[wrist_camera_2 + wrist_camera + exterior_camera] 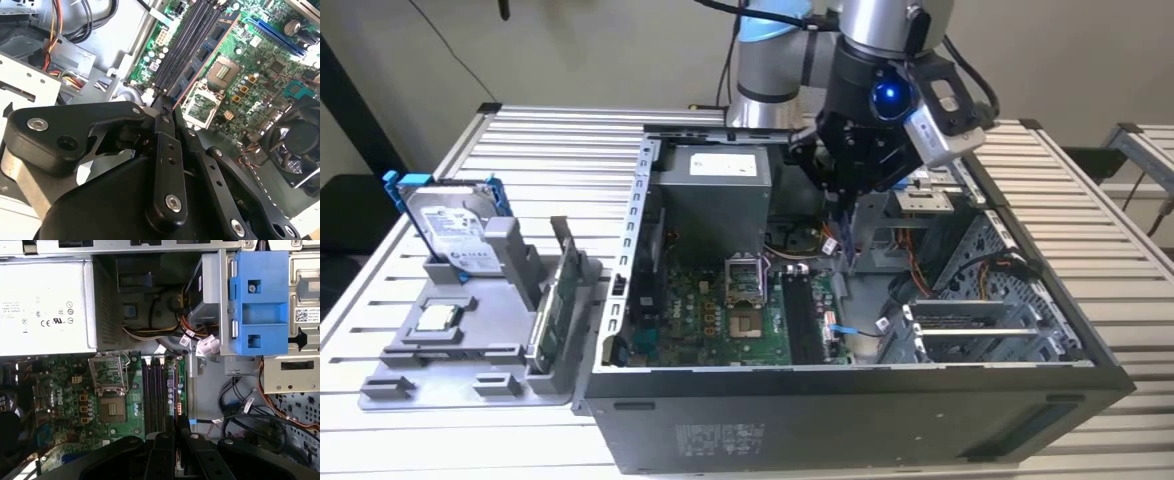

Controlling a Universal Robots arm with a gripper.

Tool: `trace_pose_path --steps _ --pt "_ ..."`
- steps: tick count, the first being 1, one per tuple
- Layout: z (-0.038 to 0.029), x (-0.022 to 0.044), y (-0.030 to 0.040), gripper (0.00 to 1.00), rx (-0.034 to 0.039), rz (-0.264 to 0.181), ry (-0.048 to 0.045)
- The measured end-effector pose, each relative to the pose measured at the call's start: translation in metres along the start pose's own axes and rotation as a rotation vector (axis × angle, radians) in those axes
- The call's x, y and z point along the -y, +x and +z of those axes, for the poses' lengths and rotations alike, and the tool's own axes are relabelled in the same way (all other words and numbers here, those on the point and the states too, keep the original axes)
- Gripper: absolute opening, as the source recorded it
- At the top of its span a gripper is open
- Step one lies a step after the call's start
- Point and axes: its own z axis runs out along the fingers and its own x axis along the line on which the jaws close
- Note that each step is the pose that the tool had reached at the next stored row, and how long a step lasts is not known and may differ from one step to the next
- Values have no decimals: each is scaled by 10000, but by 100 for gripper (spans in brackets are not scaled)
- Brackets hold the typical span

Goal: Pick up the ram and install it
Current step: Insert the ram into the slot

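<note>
Fingers [167, 135] clenched on the ram [202, 57]; its long axis lies level, in line with the memory slots [152, 395]; print illegible.

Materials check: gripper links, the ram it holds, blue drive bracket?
gripper links: matte black, silver screws; coated metal or plastic, unclear.
ram: green-blue laminate board, likely fibreglass, dark chips.
blue drive bracket: even colour, moulded shape, probably plastic.
</note>
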Motion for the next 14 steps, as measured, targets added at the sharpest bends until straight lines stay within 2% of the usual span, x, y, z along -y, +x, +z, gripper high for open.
trace_pose_path --steps 14 --pt "123 -2 -16 14 -9 0 1"
